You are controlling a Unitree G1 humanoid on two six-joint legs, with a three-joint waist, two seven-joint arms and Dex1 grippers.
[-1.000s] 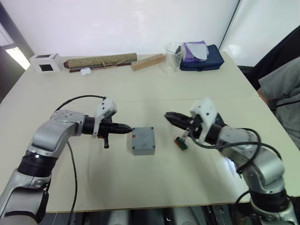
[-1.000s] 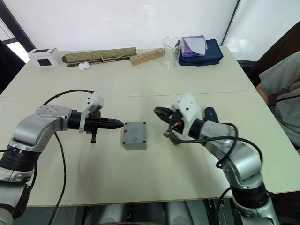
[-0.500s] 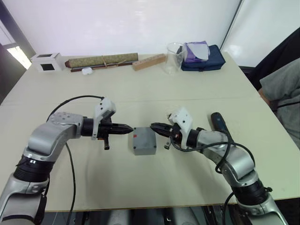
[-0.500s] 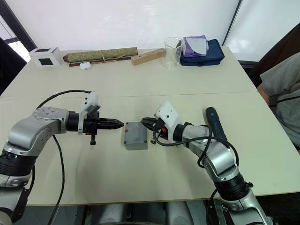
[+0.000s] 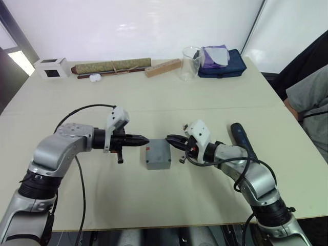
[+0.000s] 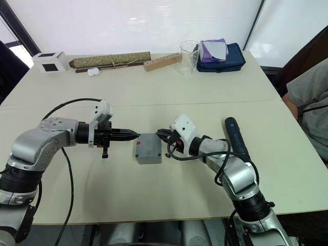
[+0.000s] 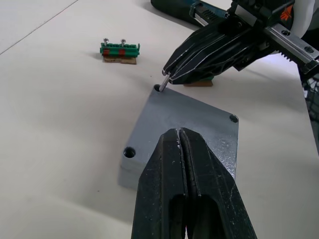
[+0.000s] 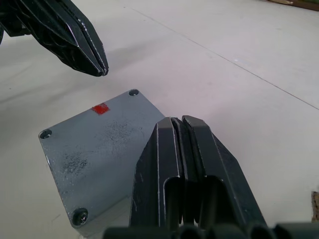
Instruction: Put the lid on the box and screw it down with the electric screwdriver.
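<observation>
The grey box (image 5: pixel 158 164) sits mid-table with the flat grey lid (image 5: pixel 156 149) lying on top, a red mark near one edge. My left gripper (image 5: pixel 146 140) is shut and empty, its tip just left of the lid and slightly above it. My right gripper (image 7: pixel 167 74) is shut on a small metal screw (image 7: pixel 163 83), whose tip stands at the lid's corner hole (image 7: pixel 158 88) on the box's right side. The electric screwdriver (image 5: pixel 240 136) lies on the table behind my right forearm, held by neither gripper.
A green terminal block (image 7: pixel 119 50) lies on the table past the box. Along the far edge stand a white cube (image 5: pixel 49 67), a rolled olive mat (image 5: pixel 110 66), a wooden block (image 5: pixel 162 67), a glass beaker (image 5: pixel 190 62) and a blue pouch (image 5: pixel 221 64). A person (image 5: pixel 307 97) sits at the right.
My right gripper has swung left and down to the box's right corner, uncovering the screwdriver on the table. My left gripper has edged slightly right toward the box.
</observation>
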